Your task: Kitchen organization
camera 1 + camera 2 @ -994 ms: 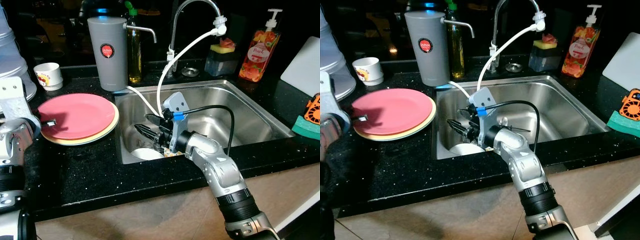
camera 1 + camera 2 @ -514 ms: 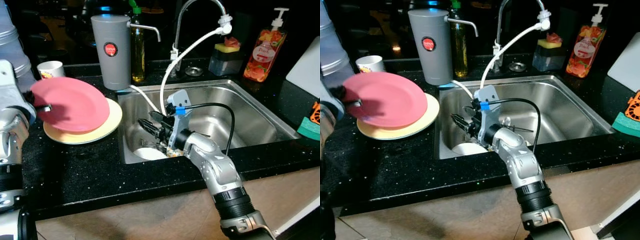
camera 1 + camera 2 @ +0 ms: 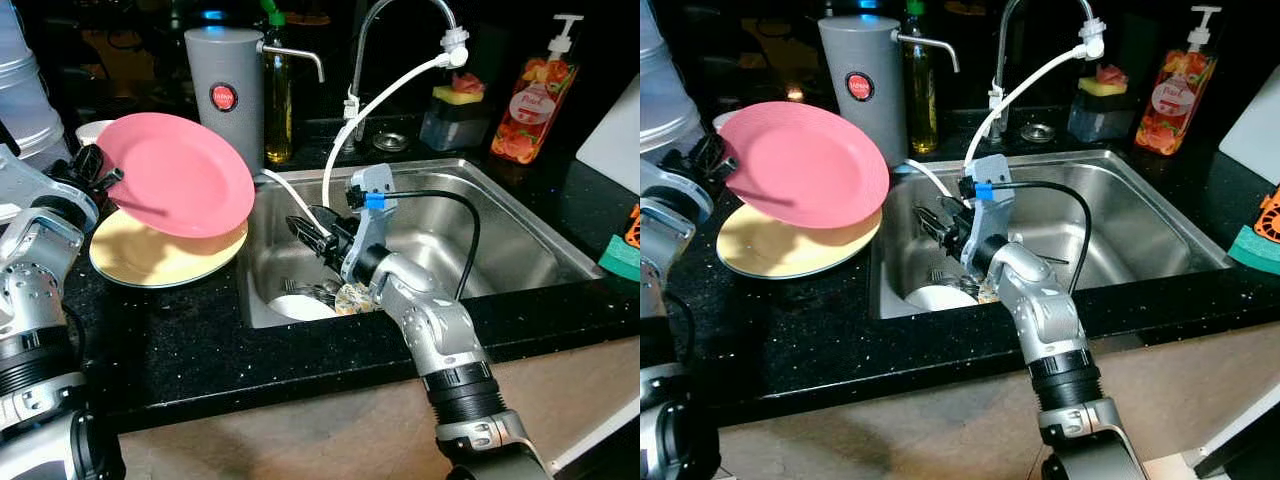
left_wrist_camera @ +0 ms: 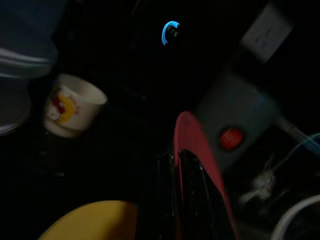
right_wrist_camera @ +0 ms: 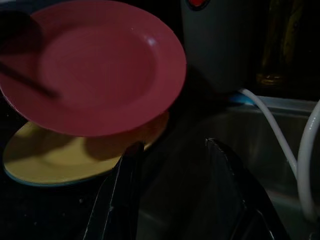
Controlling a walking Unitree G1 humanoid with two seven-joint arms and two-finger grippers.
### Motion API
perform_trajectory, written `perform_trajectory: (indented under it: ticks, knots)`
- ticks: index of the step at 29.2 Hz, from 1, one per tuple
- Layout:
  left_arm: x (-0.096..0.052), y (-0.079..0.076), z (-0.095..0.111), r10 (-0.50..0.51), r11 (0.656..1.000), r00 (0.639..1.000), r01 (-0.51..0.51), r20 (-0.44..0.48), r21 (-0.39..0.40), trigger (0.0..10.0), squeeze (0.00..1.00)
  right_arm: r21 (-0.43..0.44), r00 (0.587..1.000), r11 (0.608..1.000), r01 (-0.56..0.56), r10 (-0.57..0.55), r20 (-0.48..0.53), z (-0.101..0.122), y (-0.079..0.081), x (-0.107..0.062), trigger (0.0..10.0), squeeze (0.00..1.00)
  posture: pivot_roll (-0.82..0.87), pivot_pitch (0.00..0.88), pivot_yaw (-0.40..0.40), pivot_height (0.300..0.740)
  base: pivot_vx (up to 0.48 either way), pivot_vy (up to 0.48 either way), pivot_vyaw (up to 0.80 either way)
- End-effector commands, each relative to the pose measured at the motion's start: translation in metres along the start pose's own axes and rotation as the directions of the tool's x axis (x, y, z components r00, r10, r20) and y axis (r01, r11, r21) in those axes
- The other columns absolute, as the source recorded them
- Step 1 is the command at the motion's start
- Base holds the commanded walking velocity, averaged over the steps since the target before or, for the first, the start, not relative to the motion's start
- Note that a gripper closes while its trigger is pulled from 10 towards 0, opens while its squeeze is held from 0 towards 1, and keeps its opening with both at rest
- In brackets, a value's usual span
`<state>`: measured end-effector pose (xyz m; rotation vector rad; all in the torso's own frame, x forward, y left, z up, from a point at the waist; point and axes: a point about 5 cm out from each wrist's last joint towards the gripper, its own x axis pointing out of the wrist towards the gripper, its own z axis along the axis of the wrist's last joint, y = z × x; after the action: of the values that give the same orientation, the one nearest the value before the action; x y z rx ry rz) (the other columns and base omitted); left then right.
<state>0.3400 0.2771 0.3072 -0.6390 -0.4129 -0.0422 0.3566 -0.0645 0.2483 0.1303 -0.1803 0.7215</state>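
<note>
Change: pink plate [image 3: 178, 173] now lifted off the yellow plate [image 3: 160, 253], tilted.
Left end effector [image 3: 100, 176]: clamped on pink plate's rim.
Right end effector [image 3: 312, 232]: fingers apart, empty, over sink [image 3: 520, 235].

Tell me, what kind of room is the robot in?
Most likely a home kitchen. There is a steel sink with a curved tap set in a black counter, a soap bottle beside it, and plates, including a pink plate the robot has picked up.
</note>
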Motion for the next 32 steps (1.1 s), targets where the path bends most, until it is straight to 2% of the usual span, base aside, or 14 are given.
perform_trajectory:
  ticks: [1, 7, 8, 9, 10, 11, 14, 17, 18, 19, 21, 24, 27, 32]
  knots:
    - [-0.002, -0.010, 0.007, -0.099, 0.991, 0.994, 0.102, 0.049, -0.085, 0.0, 0.00, 0.026, 0.999, 1.000, 0.016, -0.016, 0.034, 0.006, -0.003, 0.002, 10.0, 0.00, 0.06, 0.091, 0.015, 0.740, 0.000, 0.000, 0.00]
    - [-0.013, -0.030, -0.004, -0.320, 0.937, 0.947, 0.311, -0.036, -0.159, 0.0, 0.00, 0.135, 0.997, 0.989, 0.056, -0.064, 0.051, 0.008, -0.007, 0.003, 10.0, 0.00, 0.05, 0.092, 0.017, 0.740, 0.000, 0.000, 0.00]
    - [-0.017, -0.036, -0.009, -0.390, 0.914, 0.917, 0.375, -0.081, -0.157, 0.0, 0.00, 0.168, 0.997, 0.984, 0.057, -0.066, 0.051, 0.007, -0.007, 0.004, 10.0, 0.10, 0.05, 0.092, 0.017, 0.740, 0.000, 0.000, 0.00]
    - [-0.020, -0.041, -0.014, -0.437, 0.895, 0.892, 0.419, -0.115, -0.155, 0.0, 0.00, 0.200, 0.996, 0.978, 0.056, -0.068, 0.053, 0.007, -0.006, 0.004, 10.0, 0.76, 0.05, 0.092, 0.017, 0.740, 0.000, 0.000, 0.00]
    - [-0.020, -0.041, -0.014, -0.437, 0.895, 0.892, 0.419, -0.115, -0.155, 0.0, 0.00, 0.200, 0.996, 0.978, 0.056, -0.068, 0.053, 0.007, -0.006, 0.004, 10.0, 0.76, 0.05, 0.092, 0.017, 0.740, 0.000, 0.000, 0.00]
    - [-0.022, -0.044, -0.017, -0.465, 0.881, 0.874, 0.442, -0.137, -0.171, 0.0, 0.00, 0.236, 0.996, 0.970, 0.054, -0.070, 0.059, 0.007, -0.006, 0.004, 10.0, 1.00, 0.05, 0.092, 0.017, 0.740, 0.000, 0.000, 0.00]
    - [-0.025, -0.046, -0.020, -0.487, 0.869, 0.859, 0.461, -0.154, -0.180, 0.0, 0.00, 0.345, 0.992, 0.937, 0.045, -0.083, 0.097, 0.013, -0.008, 0.005, 10.0, 1.00, 0.05, 0.097, 0.015, 0.740, 0.000, 0.000, 0.00]
    - [-0.025, -0.046, -0.020, -0.489, 0.868, 0.858, 0.461, -0.154, -0.185, 0.0, 0.00, 0.377, 0.990, 0.925, 0.043, -0.090, 0.108, 0.015, -0.009, 0.005, 10.0, 1.00, 0.05, 0.097, 0.015, 0.740, 0.000, 0.000, 0.00]
    - [-0.025, -0.045, -0.020, -0.486, 0.870, 0.860, 0.457, -0.157, -0.186, 0.0, 0.00, 0.424, 0.986, 0.904, 0.045, -0.108, 0.126, 0.019, -0.012, 0.005, 10.0, 0.63, 0.05, 0.097, 0.015, 0.740, 0.000, 0.000, 0.00]
    - [-0.023, -0.040, -0.017, -0.454, 0.888, 0.880, 0.433, -0.142, -0.158, 0.0, 0.00, 0.523, 0.978, 0.852, 0.029, -0.132, 0.161, 0.027, -0.018, 0.004, 10.0, 0.00, 0.05, 0.097, 0.015, 0.740, 0.000, 0.000, 0.00]
    - [-0.022, -0.038, -0.015, -0.440, 0.895, 0.889, 0.422, -0.131, -0.145, 0.0, 0.00, 0.542, 0.976, 0.840, 0.026, -0.139, 0.168, 0.029, -0.020, 0.003, 10.0, 0.00, 0.05, 0.097, 0.015, 0.740, 0.000, 0.000, 0.00]
    - [-0.015, -0.029, -0.001, -0.341, 0.934, 0.940, 0.337, -0.014, -0.118, 0.0, 0.00, 0.518, 0.971, 0.850, 0.101, -0.197, 0.134, 0.024, -0.029, 0.001, 10.0, 0.00, 0.05, 0.098, 0.013, 0.740, 0.000, 0.000, 0.00]
    - [-0.013, -0.020, 0.014, -0.280, 0.953, 0.957, 0.286, 0.073, -0.096, 0.0, 0.00, 0.540, 0.962, 0.829, 0.142, -0.245, 0.124, 0.022, -0.035, -0.002, 10.0, 0.00, 0.05, 0.098, 0.013, 0.740, 0.000, 0.000, 0.00]
    - [-0.015, -0.019, 0.021, -0.307, 0.941, 0.946, 0.318, 0.100, -0.113, 0.0, 0.00, 0.607, 0.968, 0.790, 0.093, -0.213, 0.129, 0.025, -0.034, -0.004, 10.0, 0.00, 0.05, 0.099, 0.013, 0.740, 0.000, 0.000, 0.00]
